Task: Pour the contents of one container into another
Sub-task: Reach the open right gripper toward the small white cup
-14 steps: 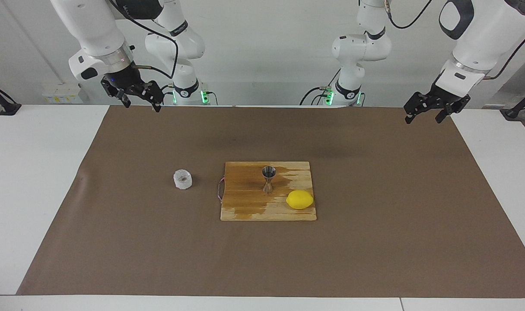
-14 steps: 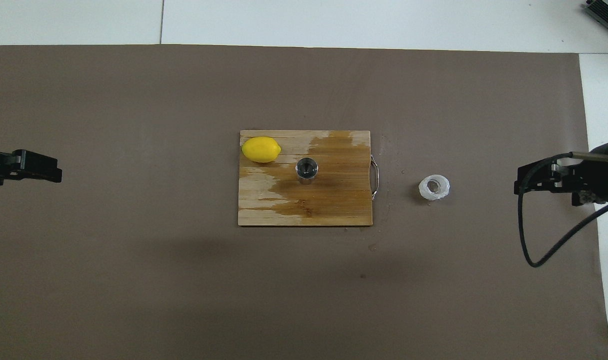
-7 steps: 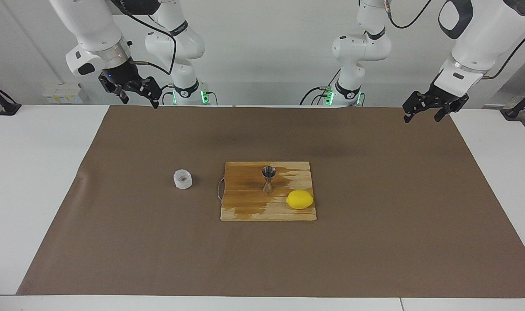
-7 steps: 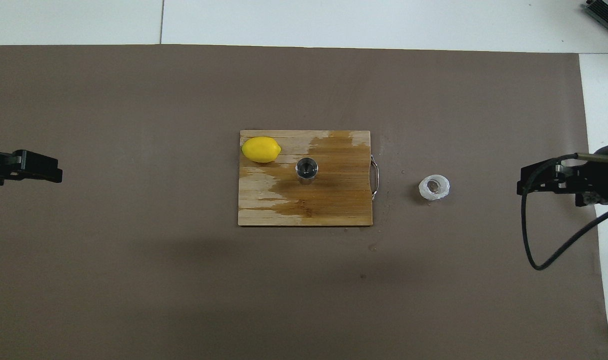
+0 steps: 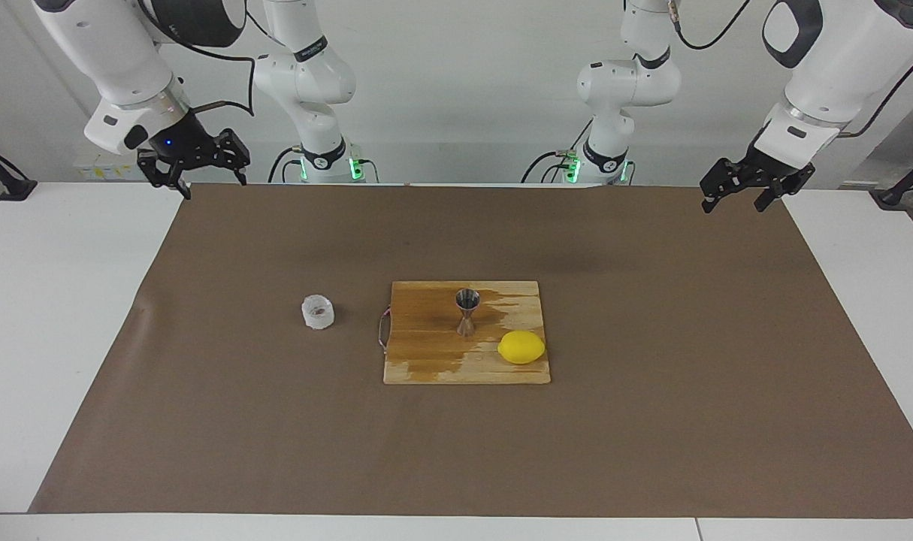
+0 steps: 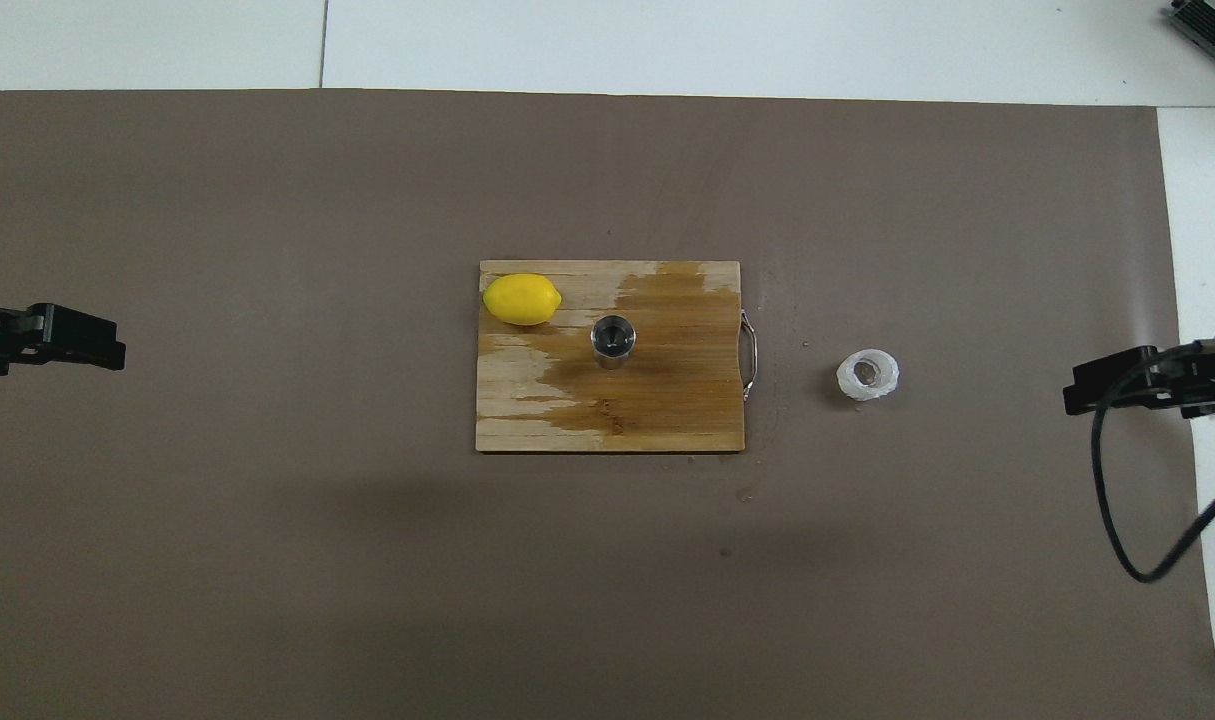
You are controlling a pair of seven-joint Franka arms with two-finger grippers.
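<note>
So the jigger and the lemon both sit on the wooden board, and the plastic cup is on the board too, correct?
Not quite. The jigger and the lemon are on the wooden board, but the plastic cup stands on the brown mat beside it, toward the right arm's end. The facing view shows the gap.

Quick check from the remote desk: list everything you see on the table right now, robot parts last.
Plastic cup: one, translucent white, upright on the mat, beside the board toward the right arm's end.
Jigger: one, shiny steel, upright on the board.
Lemon: one, yellow, on the board's corner.
Cutting board: one, wooden, partly darkened, mid-mat.
Mat: one, brown, covering the table.
Left pincer: black, open, raised, waiting.
Right pincer: black, open, raised.
</note>
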